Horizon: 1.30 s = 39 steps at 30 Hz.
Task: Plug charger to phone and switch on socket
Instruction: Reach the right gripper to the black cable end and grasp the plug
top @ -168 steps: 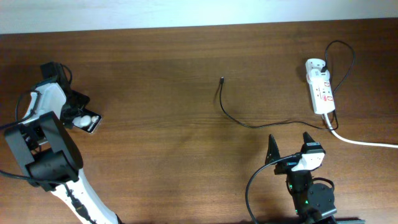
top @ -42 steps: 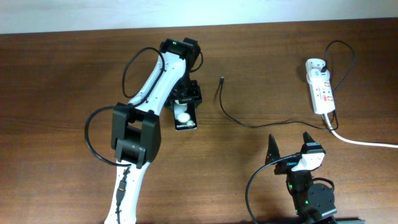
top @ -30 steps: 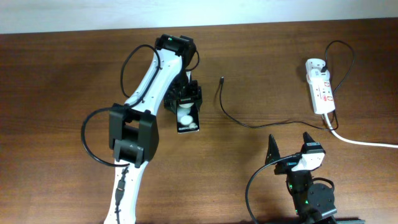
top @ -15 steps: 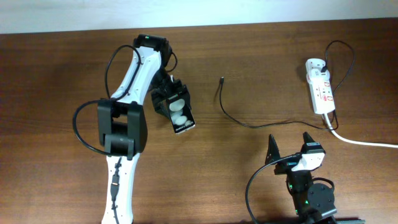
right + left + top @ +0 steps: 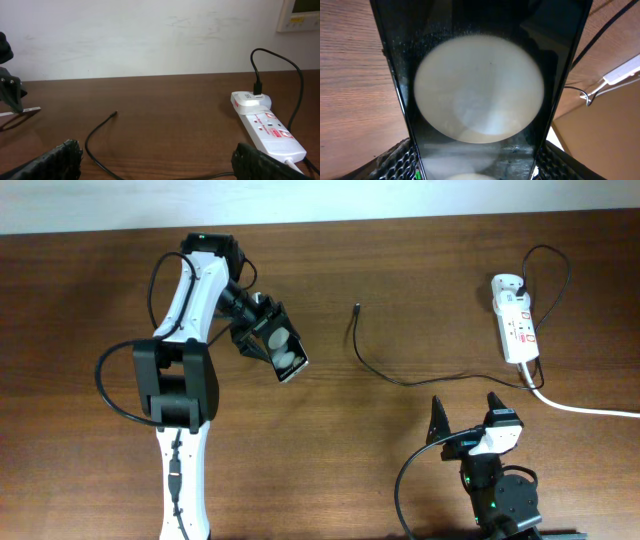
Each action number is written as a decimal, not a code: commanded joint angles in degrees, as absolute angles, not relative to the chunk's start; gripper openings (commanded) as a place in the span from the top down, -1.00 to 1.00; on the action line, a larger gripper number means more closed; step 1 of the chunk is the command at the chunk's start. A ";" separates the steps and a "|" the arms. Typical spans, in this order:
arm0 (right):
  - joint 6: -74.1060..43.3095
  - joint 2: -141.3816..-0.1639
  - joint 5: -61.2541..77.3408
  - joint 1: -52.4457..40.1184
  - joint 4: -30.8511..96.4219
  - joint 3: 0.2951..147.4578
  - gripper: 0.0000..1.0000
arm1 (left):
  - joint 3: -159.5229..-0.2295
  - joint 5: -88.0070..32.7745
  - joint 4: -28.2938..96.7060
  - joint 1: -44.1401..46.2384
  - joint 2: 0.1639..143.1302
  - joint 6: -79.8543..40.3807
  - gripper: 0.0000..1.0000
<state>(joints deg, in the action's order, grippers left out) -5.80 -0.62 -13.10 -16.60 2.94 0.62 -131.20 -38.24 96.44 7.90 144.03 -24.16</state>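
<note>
My left gripper [image 5: 262,338] is shut on the phone [image 5: 284,352], a black slab with two white round blobs, and holds it at an angle left of the table's middle. In the left wrist view the phone [image 5: 560,35] fills the frame between the fingers of the left gripper [image 5: 477,167]. The charger's thin black cable [image 5: 385,374] lies on the table, its plug tip [image 5: 357,308] right of the phone and apart from it. It runs to the white adapter [image 5: 506,284] on the socket strip [image 5: 519,330]. My right gripper [image 5: 465,416] is open and empty near the front edge. The right wrist view shows the tip [image 5: 114,114] and the strip [image 5: 270,131].
The strip's thick white cord [image 5: 590,409] runs off the right edge. A white wall [image 5: 150,35] stands behind the table's far edge. The black cable lies on the brown table [image 5: 420,260] between the phone and the strip.
My left arm carried the phone from the far left to the middle, then swung back a little to the left, turning the phone. Cable, strip and right arm have not moved.
</note>
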 commanded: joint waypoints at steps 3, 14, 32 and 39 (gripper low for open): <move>-5.78 -0.21 -14.20 -16.78 3.25 0.32 -0.97 | -131.66 -41.36 96.77 8.03 143.90 -23.03 1.00; -44.10 -0.69 21.82 -16.86 2.72 0.32 -0.97 | -131.66 -41.17 96.75 8.03 143.90 -23.05 1.00; -45.74 -24.34 23.73 -19.49 -1.56 11.55 -0.75 | -131.66 -41.17 94.54 8.10 143.90 -23.05 1.00; -41.80 -58.81 17.67 -28.53 -7.79 27.59 -0.64 | -131.66 -41.19 94.59 8.10 143.90 -23.07 1.00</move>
<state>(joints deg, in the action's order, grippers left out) -43.57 -49.30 21.23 -25.30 -4.62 22.26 -131.20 -39.31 94.28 8.08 144.03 -23.77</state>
